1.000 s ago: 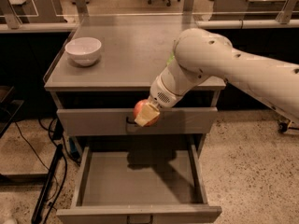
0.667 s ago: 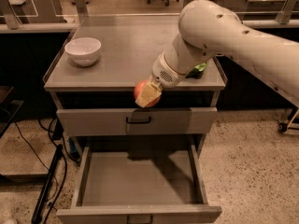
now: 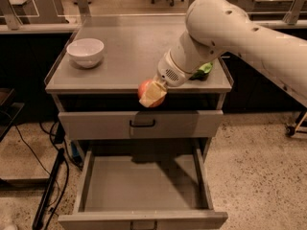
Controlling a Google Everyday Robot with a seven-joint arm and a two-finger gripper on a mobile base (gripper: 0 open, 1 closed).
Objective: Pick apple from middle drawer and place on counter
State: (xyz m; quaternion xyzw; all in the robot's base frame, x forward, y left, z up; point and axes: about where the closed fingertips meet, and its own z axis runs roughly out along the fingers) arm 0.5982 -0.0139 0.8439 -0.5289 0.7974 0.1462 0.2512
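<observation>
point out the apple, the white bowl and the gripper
apple (image 3: 143,90): camera view, red left side
white bowl (image 3: 85,52): camera view, outer wall
gripper (image 3: 152,97): camera view, pale finger over the apple, at front edge of the counter (image 3: 129,56)

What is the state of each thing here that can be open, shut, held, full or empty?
gripper: shut on the apple, at the front edge of the counter
apple: held in the air, not yet set down
middle drawer: pulled open, nothing inside
upper drawer: shut
bowl: upright on the counter, looks empty
</observation>
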